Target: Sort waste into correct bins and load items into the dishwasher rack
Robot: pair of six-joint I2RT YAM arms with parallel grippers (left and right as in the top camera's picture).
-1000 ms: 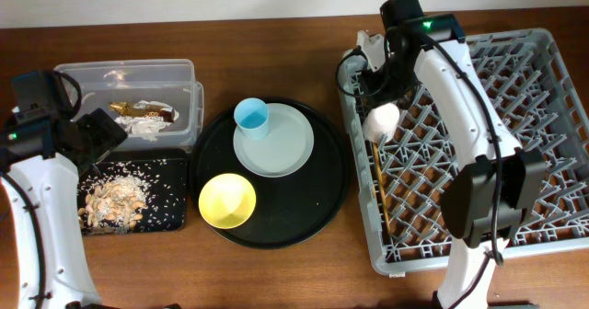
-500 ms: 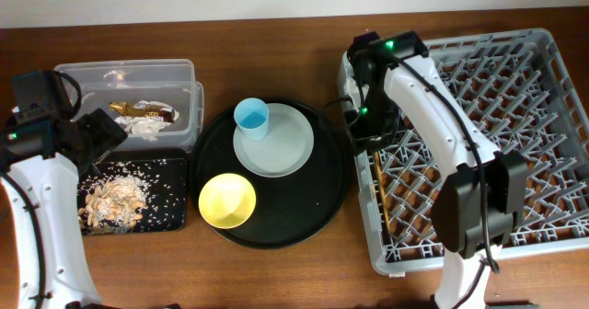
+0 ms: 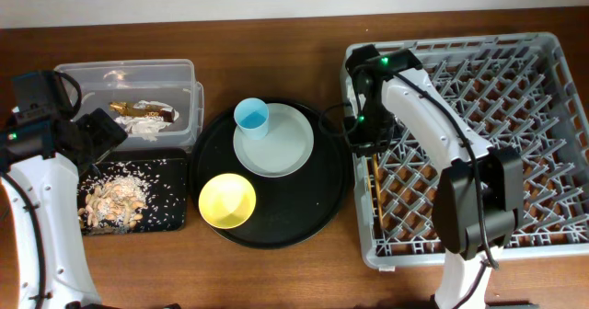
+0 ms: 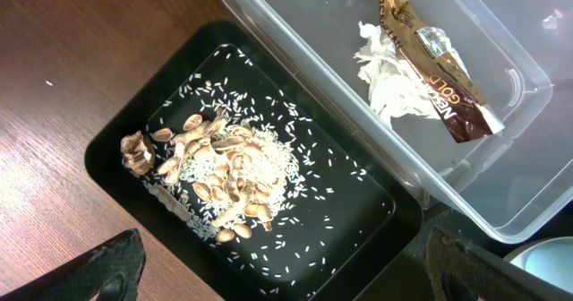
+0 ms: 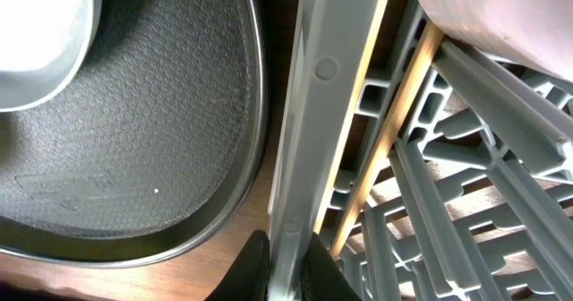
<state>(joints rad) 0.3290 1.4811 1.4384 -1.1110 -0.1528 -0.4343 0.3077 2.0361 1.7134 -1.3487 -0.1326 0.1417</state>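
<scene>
Dishwasher rack (image 5: 304, 131) wall between the right gripper's (image 5: 286, 270) narrow-set fingers (image 5: 258, 267), grip itself unclear; left gripper (image 4: 285, 247) wide, empty.

Round tray (image 3: 324, 199), mid tabletop (image 3: 276, 42): plate (image 3: 281, 148) on far half, cup (image 3: 251, 116) on plate's far-left edge, bowl (image 3: 227, 200) near-left. Left of tray: tub (image 3: 92, 79) with wrapper (image 3: 143, 114) inside; before tub, flat tray (image 3: 170, 219) with food scraps (image 3: 115, 200). Right of tray: rack (image 3: 525, 88), chopsticks (image 3: 377, 194) inside by tray-side wall.

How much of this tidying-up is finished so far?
Waste looks sorted: wrapper in the clear tub, scraps in the black bin. Chopsticks lie in the rack, a pink cup apparently beside them. The right hand is at the rack's edge. Blue cup, plate and bowl are left on the round tray.
</scene>
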